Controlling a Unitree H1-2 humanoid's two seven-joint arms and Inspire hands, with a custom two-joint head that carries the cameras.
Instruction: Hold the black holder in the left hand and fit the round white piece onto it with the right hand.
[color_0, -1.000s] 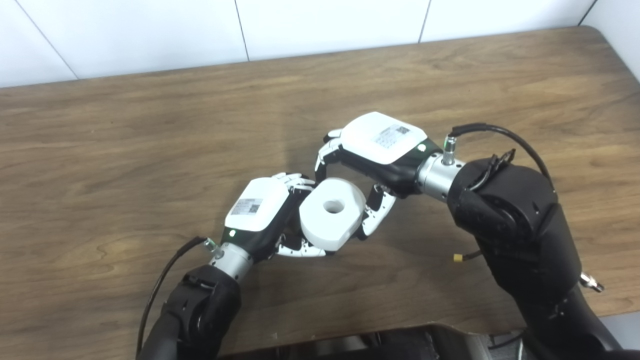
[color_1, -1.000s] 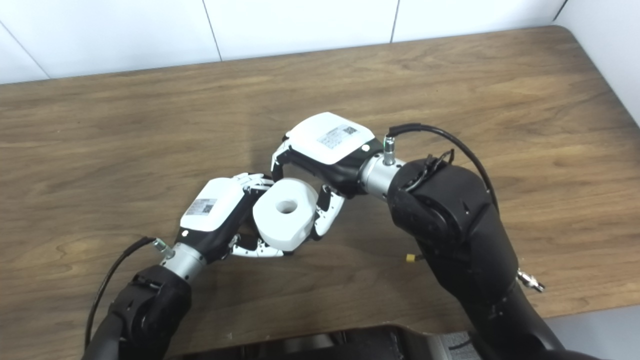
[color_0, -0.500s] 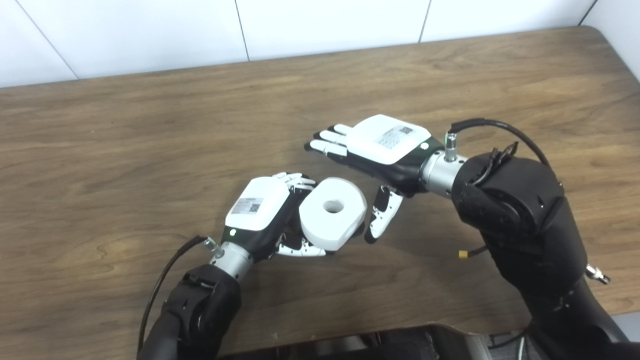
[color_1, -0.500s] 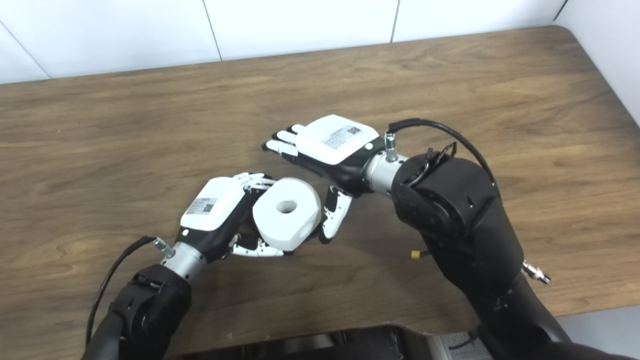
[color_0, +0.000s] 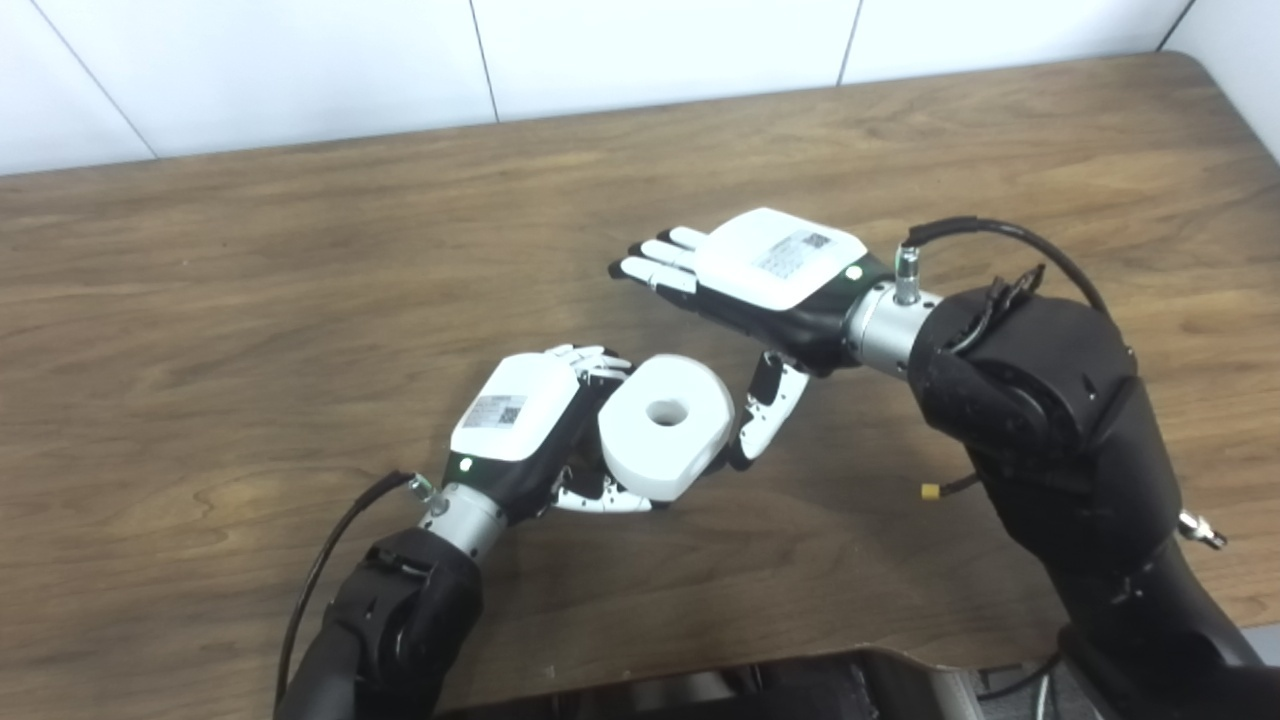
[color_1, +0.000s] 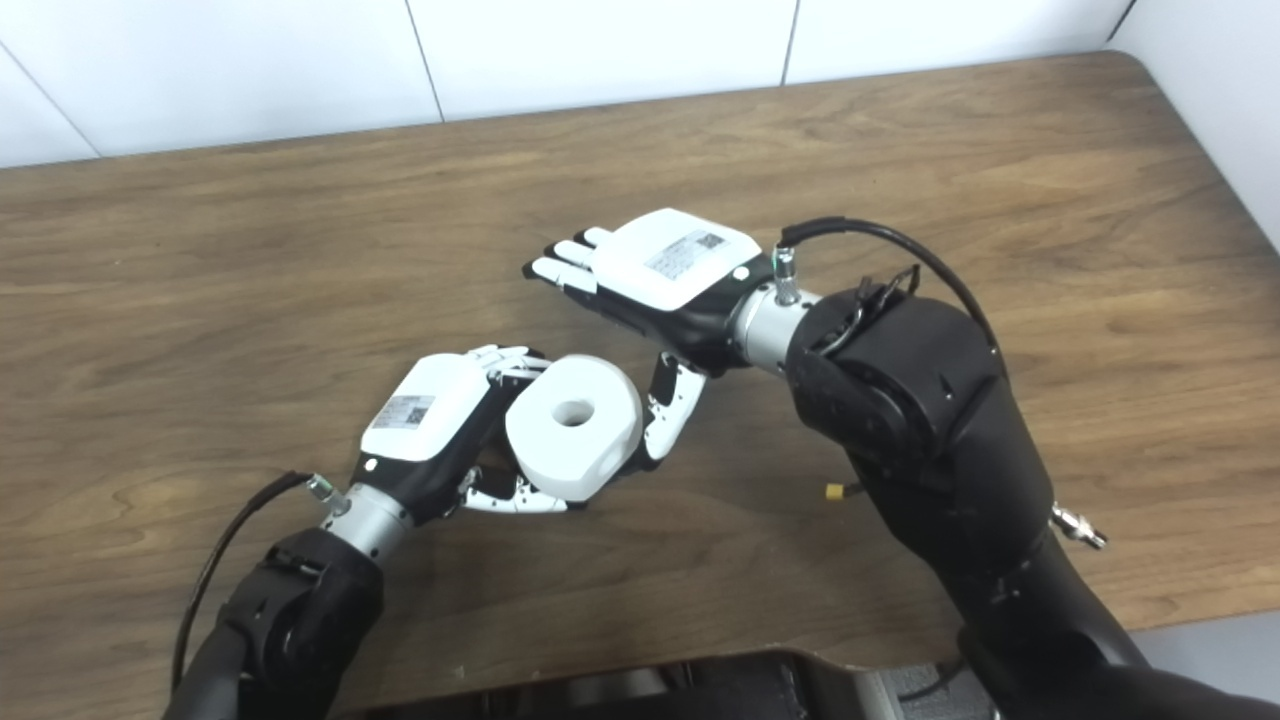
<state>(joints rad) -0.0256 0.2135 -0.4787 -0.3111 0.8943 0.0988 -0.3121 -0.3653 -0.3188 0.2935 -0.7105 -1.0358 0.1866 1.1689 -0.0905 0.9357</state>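
1. Left eye view: a brown wooden table (color_0: 250, 300) fills the frame, backed by a white tiled wall (color_0: 300, 60); both of the robot's arms come in from the bottom edge and meet near the middle.

2. The right hand (color_0: 745, 275) hovers above the table, fingers (color_0: 655, 268) stretched flat and apart, grasping nothing. Its thumb (color_0: 765, 410) hangs down just beside the white piece; whether the two touch cannot be told.

3. The left hand (color_0: 530, 425) is wrapped around something at the white piece's left side, fingers curled underneath it. By the task this should be the black holder, but the hand and the white piece hide it almost entirely in both views.

4. The round white piece (color_0: 665, 425), a thick ring with a hole in the middle, sits tilted against the left hand's fingers, free of the right hand's grip.

5. Progress, as judged: the white piece looks set in place on the holder and the right hand has let go, so the fitting seems done or nearly done. Whether it is fully seated cannot be confirmed, since the joint is out of sight.
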